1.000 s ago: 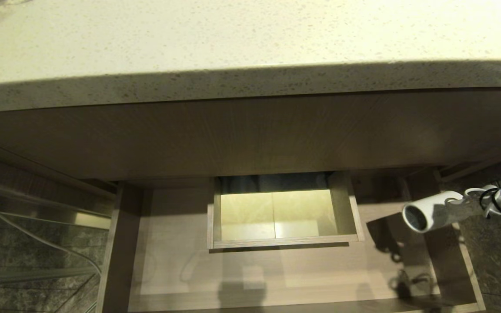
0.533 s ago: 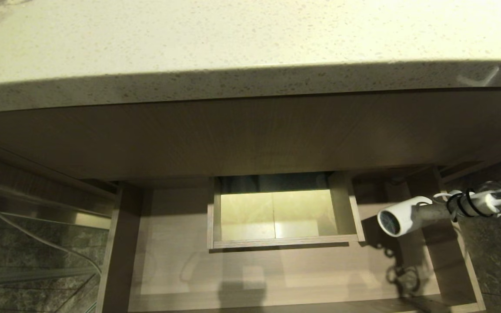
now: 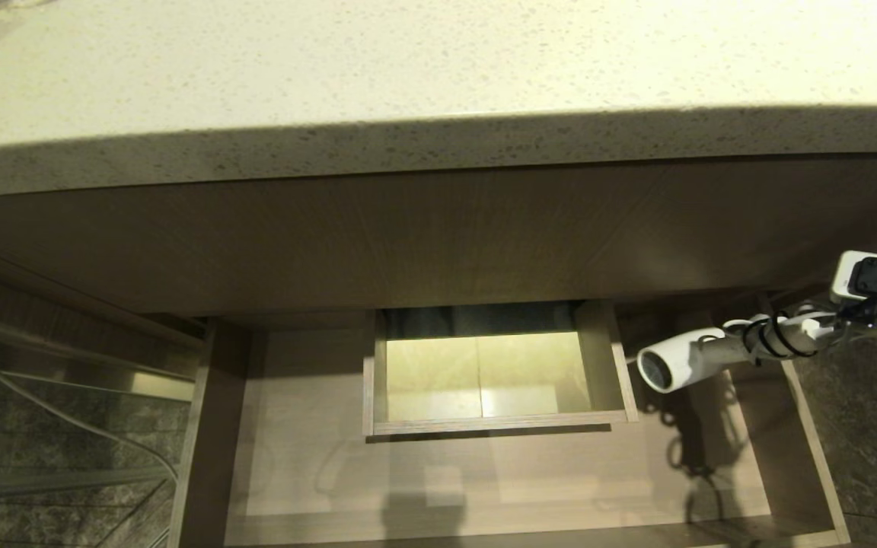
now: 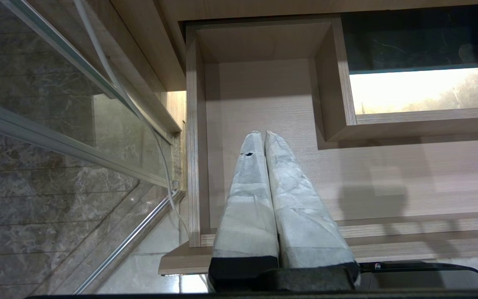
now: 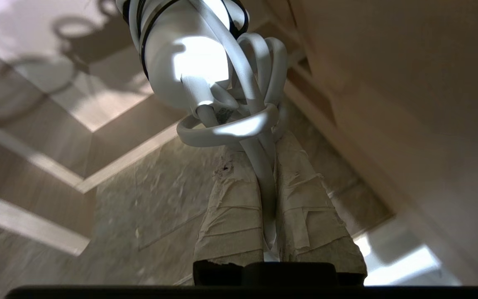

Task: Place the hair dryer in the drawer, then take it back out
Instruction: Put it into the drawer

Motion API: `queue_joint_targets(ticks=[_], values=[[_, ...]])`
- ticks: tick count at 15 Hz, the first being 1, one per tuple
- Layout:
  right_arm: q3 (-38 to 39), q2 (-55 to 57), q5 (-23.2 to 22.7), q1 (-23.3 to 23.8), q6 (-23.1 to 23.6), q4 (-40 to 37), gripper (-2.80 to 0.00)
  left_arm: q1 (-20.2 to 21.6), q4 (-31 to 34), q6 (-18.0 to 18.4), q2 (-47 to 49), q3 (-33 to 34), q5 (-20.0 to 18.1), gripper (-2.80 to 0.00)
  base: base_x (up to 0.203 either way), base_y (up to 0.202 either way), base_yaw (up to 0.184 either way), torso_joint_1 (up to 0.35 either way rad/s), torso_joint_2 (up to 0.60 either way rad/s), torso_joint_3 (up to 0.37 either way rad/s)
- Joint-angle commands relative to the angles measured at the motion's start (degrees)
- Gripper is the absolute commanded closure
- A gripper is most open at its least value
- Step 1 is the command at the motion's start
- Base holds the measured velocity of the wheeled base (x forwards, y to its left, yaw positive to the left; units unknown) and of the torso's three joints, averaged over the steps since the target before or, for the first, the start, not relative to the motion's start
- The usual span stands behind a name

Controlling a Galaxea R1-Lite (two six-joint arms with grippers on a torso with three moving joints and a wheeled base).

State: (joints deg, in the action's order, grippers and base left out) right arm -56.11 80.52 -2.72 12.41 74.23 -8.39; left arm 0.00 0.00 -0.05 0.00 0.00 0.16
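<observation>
Left hand is hanging clenched and empty over the drawer's left end. Right hand is grasping the one hair dryer by its cord, carrying it further in over the right end than before. One speckled table is overhanging; dark marble floor is flanking it.

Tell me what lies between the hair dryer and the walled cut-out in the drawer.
Head view: only bare drawer floor, crossed by shadow, separates the hair dryer from the cut-out.
</observation>
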Motion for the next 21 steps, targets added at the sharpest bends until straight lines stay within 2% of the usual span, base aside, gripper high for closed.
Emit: queue_joint_targets(ticks=[1, 7, 10, 13, 16, 21], values=[[-2.9, 4.7, 0.0, -0.7, 0.4, 0.0, 0.00, 0.0, 0.0, 0.0, 0.0, 0.0, 0.0, 0.00, 0.000, 0.000, 0.000, 0.000, 0.00, 0.000], [-5.6, 10.2, 0.1, -1.9, 0.1, 5.8, 0.00, 0.0, 0.0, 0.0, 0.0, 0.0, 0.0, 0.00, 0.000, 0.000, 0.000, 0.000, 0.00, 0.000], [-5.6, 10.4, 0.1, -2.0, 0.4, 5.8, 0.00, 0.0, 0.0, 0.0, 0.0, 0.0, 0.0, 0.00, 0.000, 0.000, 0.000, 0.000, 0.00, 0.000], [-5.7, 8.0, 0.3, -2.0, 1.0, 3.6, 0.00, 0.0, 0.0, 0.0, 0.0, 0.0, 0.0, 0.00, 0.000, 0.000, 0.000, 0.000, 0.00, 0.000], [-4.8, 4.9, 0.3, -2.0, 3.4, -4.4, 0.00, 0.0, 0.0, 0.0, 0.0, 0.0, 0.0, 0.00, 0.000, 0.000, 0.000, 0.000, 0.00, 0.000], [-2.9, 2.2, 0.7, -2.0, 3.7, -7.4, 0.00, 0.0, 0.0, 0.0, 0.0, 0.0, 0.0, 0.00, 0.000, 0.000, 0.000, 0.000, 0.00, 0.000]])
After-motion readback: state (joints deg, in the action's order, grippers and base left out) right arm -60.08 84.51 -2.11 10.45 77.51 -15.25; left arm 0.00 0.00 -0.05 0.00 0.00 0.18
